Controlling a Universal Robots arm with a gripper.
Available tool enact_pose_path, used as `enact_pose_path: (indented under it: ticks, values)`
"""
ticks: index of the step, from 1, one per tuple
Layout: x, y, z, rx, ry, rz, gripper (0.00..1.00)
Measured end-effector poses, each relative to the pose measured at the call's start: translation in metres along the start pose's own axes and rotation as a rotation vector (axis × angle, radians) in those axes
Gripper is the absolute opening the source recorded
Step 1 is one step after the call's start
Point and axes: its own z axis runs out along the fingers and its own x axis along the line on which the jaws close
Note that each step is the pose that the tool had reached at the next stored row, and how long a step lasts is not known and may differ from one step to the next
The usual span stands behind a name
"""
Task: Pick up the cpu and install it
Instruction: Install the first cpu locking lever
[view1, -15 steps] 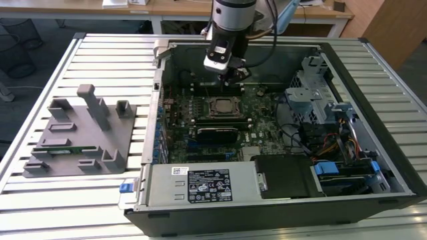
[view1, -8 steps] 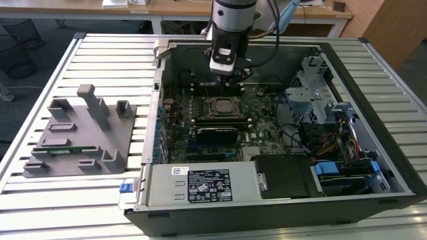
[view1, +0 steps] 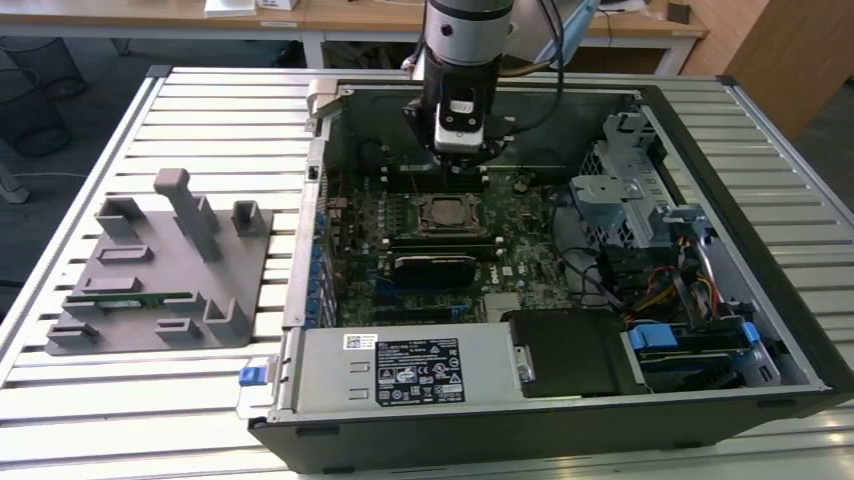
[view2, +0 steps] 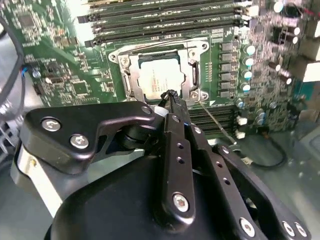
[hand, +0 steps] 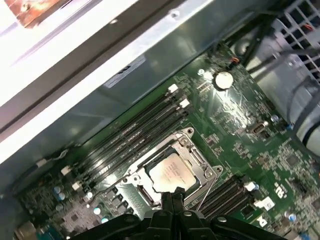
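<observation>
Hand closed to a narrow point, fingertips together, gripping nothing, poised just above the chip in both wrist views. Chip already seated flat in its socket on the green board, inside the open computer case. Metal socket frame looks open, not clamped. Likely risks: fingertips pressing down off-centre, tilting the chip or bending socket pins; scraping the frame's thin lever. Close by: black memory slots, rows of small capacitors, loose cables. Tall case walls crowding the arm. Out on the counter, a grey tray holding a green memory stick.
</observation>
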Motion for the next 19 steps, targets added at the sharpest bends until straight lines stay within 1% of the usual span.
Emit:
enact_pose_path:
  ticks: [15,16,17,19]
  values:
    - [0.0,-0.0001,0.0038,0.0035,0.0052,-0.273,0.11]
    - [-0.0001,-0.0001,0.004,0.0028,0.006,-0.29,0.11]
    - [-0.0001,-0.0001,0.0041,0.0004,0.0078,-0.304,0.11]
    - [-0.0001,-0.0001,0.0046,-0.0106,0.0143,-0.324,0.11]
